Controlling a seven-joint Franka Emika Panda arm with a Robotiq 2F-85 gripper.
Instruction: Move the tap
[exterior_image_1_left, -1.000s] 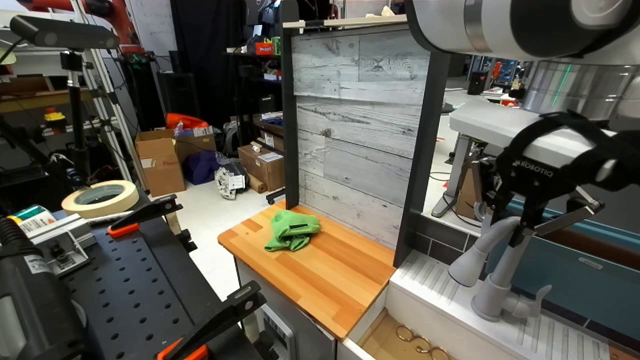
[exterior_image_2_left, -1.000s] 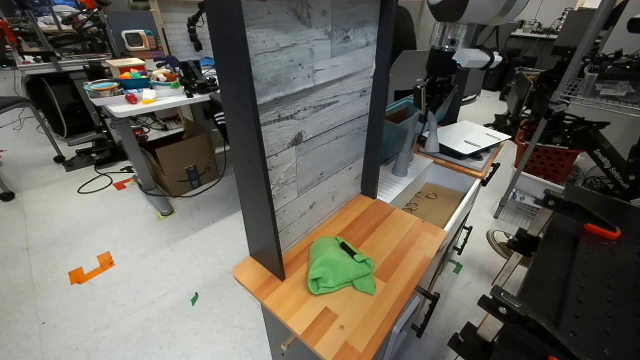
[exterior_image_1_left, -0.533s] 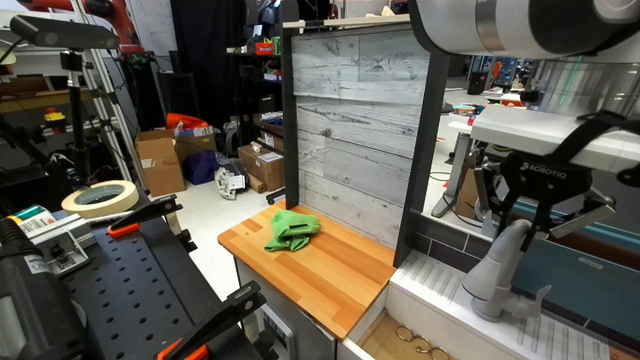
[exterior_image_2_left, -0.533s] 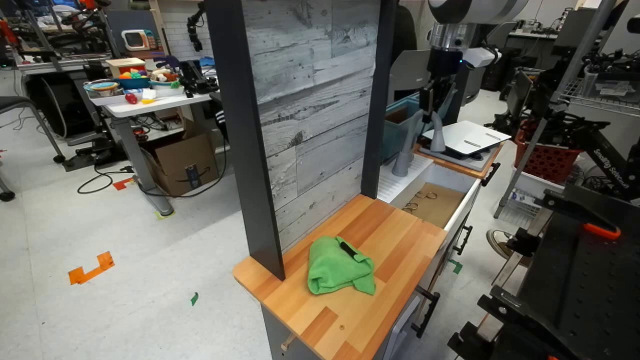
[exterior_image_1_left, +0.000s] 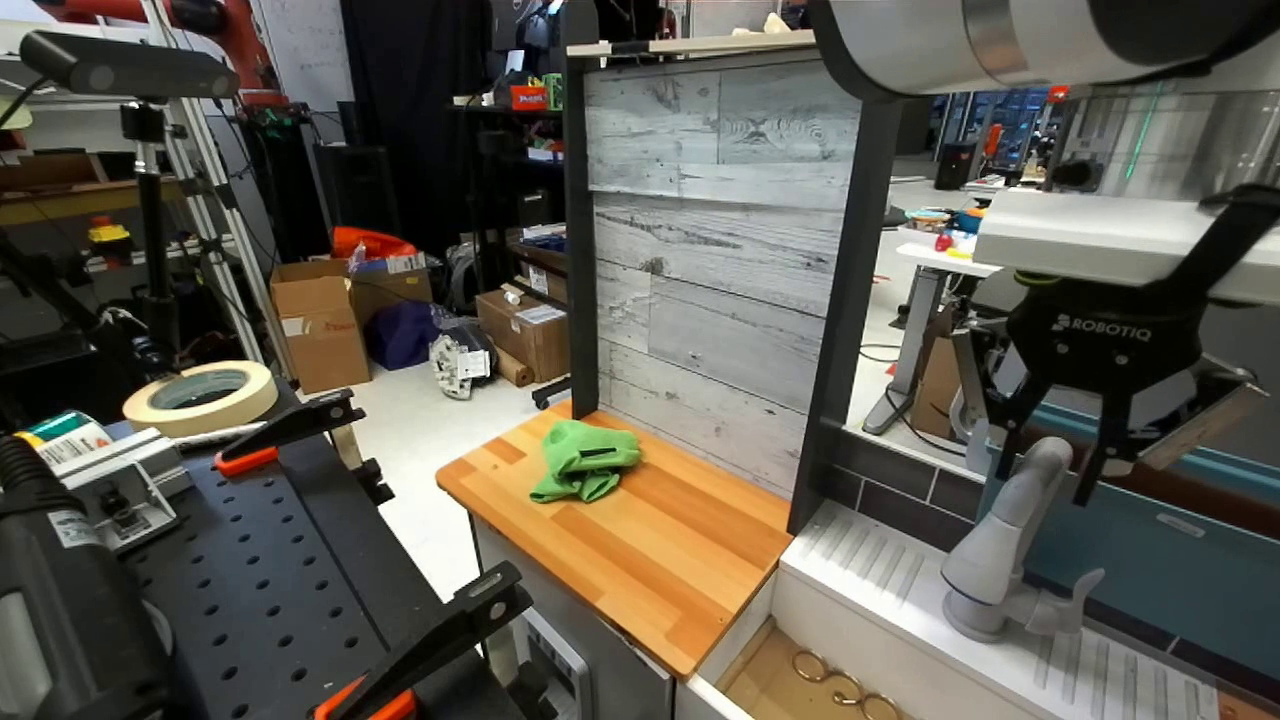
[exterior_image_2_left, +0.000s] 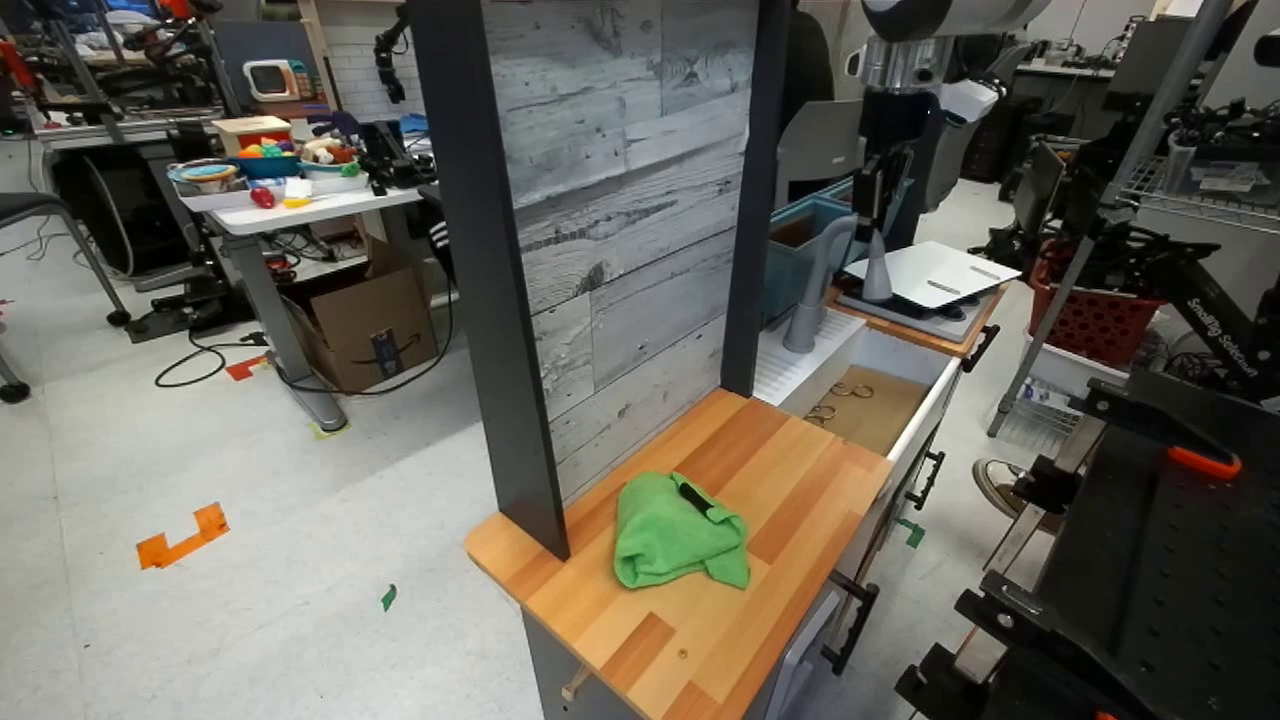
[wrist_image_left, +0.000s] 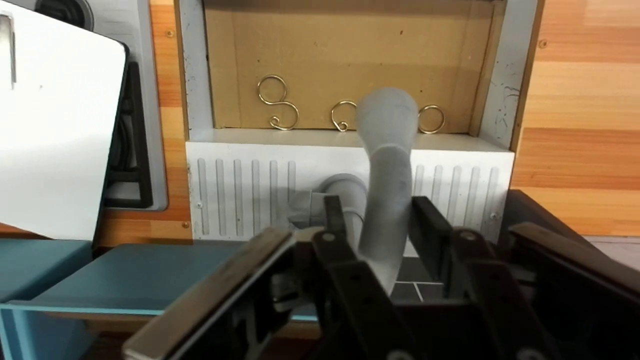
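Observation:
The light grey tap (exterior_image_1_left: 1012, 515) stands upright on a white ribbed ledge; it also shows in an exterior view (exterior_image_2_left: 822, 270). In the wrist view the spout of the tap (wrist_image_left: 389, 170) reaches out over the open drawer, and its side lever is partly hidden behind a finger. My gripper (exterior_image_1_left: 1048, 475) is at the top of the arched spout, also in an exterior view (exterior_image_2_left: 868, 215). In the wrist view my gripper (wrist_image_left: 377, 205) is open with the spout between its fingers. There is a gap to the left finger; whether the right finger touches the spout I cannot tell.
An open drawer (wrist_image_left: 320, 50) with gold rings is in front of the ledge (wrist_image_left: 250, 200). A teal bin (exterior_image_1_left: 1130, 560) stands behind the tap. A grey wood-look panel (exterior_image_1_left: 715, 260) rises beside it. A green cloth (exterior_image_1_left: 585, 460) lies on the wooden counter (exterior_image_1_left: 660, 560). A white board (exterior_image_2_left: 935, 272) lies beyond.
The spout's outlet has swung to the right in both exterior views. My gripper has moved to the right with it in both, and its fingers now stand wider apart.

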